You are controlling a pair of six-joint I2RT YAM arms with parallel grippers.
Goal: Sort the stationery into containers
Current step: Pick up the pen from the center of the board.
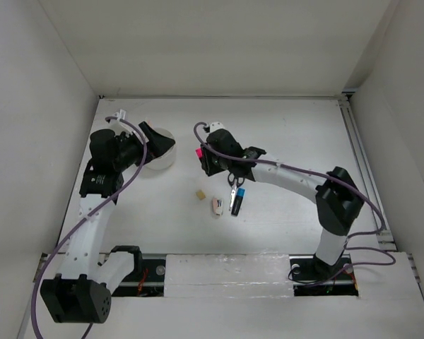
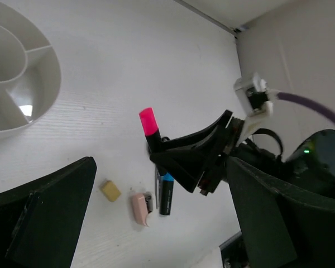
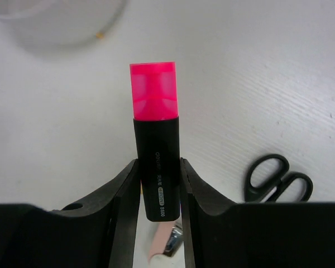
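A white table (image 1: 283,134) sits between plain white walls. The right gripper (image 3: 159,167) has its jaws clamped on the black barrel of the pink-capped highlighter (image 3: 154,111), with the cap pointing away from the wrist. Just beside it, black-handled scissors (image 3: 279,178) lie flat. Nearer the arm bases lie the blue-capped highlighter (image 1: 237,200), the white-pink piece (image 1: 217,205) and the tan eraser (image 1: 199,195), close together. Well to the left, the left gripper (image 1: 152,138) hangs over the round white tray (image 2: 50,67), its jaws wide apart and holding nothing.
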